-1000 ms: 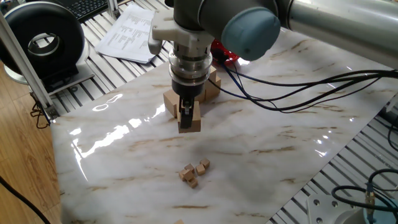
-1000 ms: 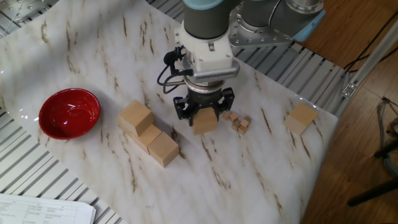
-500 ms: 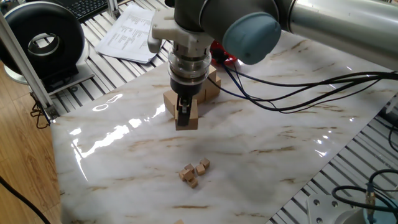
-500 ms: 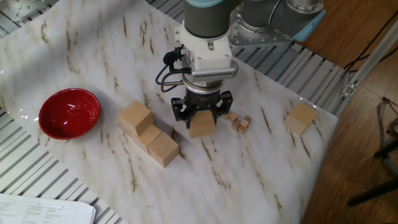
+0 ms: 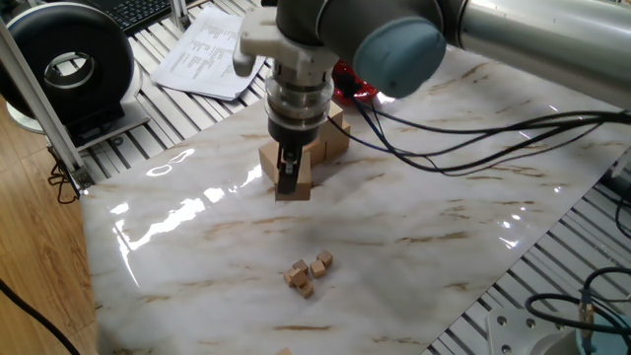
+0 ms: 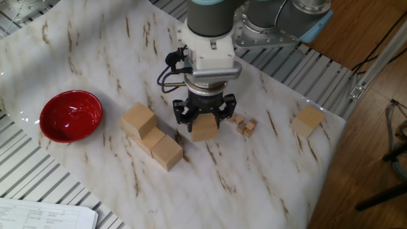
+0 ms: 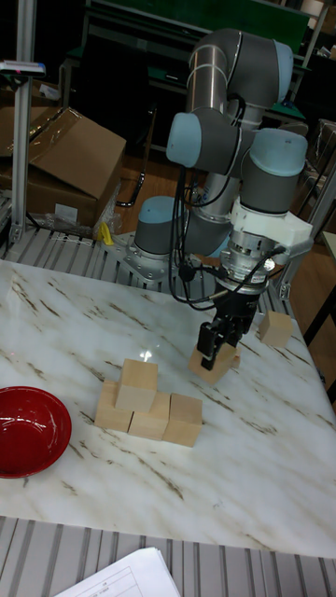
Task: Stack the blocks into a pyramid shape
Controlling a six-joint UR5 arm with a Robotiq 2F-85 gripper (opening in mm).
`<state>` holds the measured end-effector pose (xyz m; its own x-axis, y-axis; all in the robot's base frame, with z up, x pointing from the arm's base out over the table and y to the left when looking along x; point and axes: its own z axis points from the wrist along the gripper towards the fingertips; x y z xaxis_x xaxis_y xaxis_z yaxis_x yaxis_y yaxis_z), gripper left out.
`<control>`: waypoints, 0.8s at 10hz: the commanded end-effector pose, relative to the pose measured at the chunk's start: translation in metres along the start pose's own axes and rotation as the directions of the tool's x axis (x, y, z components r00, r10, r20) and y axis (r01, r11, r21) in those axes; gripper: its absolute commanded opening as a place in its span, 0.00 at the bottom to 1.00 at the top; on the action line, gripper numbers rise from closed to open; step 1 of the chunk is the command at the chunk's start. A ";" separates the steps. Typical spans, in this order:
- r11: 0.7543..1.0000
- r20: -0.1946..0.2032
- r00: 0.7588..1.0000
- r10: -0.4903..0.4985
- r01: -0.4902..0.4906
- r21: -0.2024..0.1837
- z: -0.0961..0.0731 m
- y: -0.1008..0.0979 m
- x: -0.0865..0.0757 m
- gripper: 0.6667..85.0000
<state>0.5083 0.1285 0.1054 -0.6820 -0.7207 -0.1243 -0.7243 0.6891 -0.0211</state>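
My gripper is shut on one tan block, held low over the marble table, a short gap to the right of the stack. The same gripper and held block show in the tall view, and the gripper with the block in the first fixed view. The stack is a row of three blocks with one block on top near its left end; in the other fixed view that stack runs diagonally. A lone block lies far right near the table edge.
A red bowl sits left of the stack. Several tiny wooden cubes lie just right of the gripper. Black cables trail over the table behind the arm. Papers and a black round device lie off the table.
The gripper has carried the held block a short way toward the stack, away from the tiny cubes. Nothing else moved.
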 end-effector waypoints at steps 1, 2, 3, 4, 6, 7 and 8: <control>1.000 -0.011 1.000 -0.017 0.016 -0.024 -0.023 -0.019 -0.004 0.00; 0.999 -0.017 0.999 -0.032 0.032 -0.031 -0.027 -0.029 -0.005 0.00; 0.998 -0.024 0.998 -0.050 0.049 -0.045 -0.033 -0.040 -0.007 0.00; 0.997 -0.029 0.998 -0.060 0.058 -0.058 -0.038 -0.048 -0.009 0.00; 0.992 -0.037 0.993 -0.112 0.110 -0.063 -0.046 -0.067 -0.015 0.00; 0.990 -0.030 0.992 -0.125 0.123 -0.074 -0.047 -0.070 -0.018 0.00; 0.986 -0.030 0.988 -0.153 0.150 -0.072 -0.046 -0.071 -0.020 0.00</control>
<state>0.5545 0.0941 0.1468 -0.6076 -0.7900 -0.0826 -0.7935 0.6084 0.0181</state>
